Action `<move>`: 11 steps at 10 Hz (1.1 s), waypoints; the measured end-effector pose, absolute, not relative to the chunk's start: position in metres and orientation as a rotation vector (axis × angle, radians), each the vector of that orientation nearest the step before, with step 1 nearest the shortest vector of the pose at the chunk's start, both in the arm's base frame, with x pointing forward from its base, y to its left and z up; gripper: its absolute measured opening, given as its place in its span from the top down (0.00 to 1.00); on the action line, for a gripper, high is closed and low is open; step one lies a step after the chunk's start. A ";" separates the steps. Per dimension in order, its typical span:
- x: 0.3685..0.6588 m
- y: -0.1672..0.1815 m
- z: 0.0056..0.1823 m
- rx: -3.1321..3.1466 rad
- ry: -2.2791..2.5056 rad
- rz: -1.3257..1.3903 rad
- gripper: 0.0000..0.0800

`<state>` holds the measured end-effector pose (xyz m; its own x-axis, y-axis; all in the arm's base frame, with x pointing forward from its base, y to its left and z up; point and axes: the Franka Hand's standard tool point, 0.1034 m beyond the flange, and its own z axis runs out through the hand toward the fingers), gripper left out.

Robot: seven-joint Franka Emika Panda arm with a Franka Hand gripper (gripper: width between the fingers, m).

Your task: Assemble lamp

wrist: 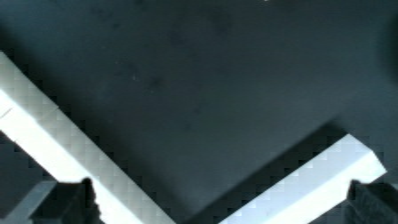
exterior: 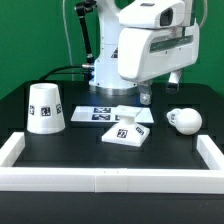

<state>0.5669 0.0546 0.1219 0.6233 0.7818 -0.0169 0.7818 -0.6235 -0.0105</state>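
The lamp's three white tagged parts lie apart on the black table. The cup-shaped shade (exterior: 46, 107) stands mouth down at the exterior view's left. The flat square base (exterior: 125, 131) lies in the middle. The round bulb (exterior: 183, 121) lies on its side at the right. My gripper (exterior: 160, 88) hangs above the table in front of the base and bulb, touching none of them. In the wrist view the gripper (wrist: 221, 186) is open and empty, its fingers (wrist: 68, 200) wide apart. No lamp part shows in the wrist view.
The marker board (exterior: 105, 113) lies behind the base. A white raised border (exterior: 110, 180) runs round the table's front and sides. Two of its rails (wrist: 54, 130) meet in a V under the wrist camera.
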 end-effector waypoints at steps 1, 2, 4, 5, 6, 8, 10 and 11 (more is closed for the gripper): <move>0.567 0.055 0.122 -2.828 -1.362 0.031 0.13; 0.567 0.055 0.122 -2.828 -1.362 0.031 0.13; 0.567 0.055 0.122 -2.828 -1.362 0.032 0.13; 0.567 0.055 0.121 -2.828 -1.362 0.033 0.13; 0.566 0.054 0.121 -2.816 -1.389 0.026 0.13; 0.542 0.047 0.115 -2.745 -1.540 -0.001 0.13; 0.525 0.045 0.107 -2.629 -1.744 -0.022 0.13; 0.516 0.043 0.102 -2.525 -1.876 0.005 0.13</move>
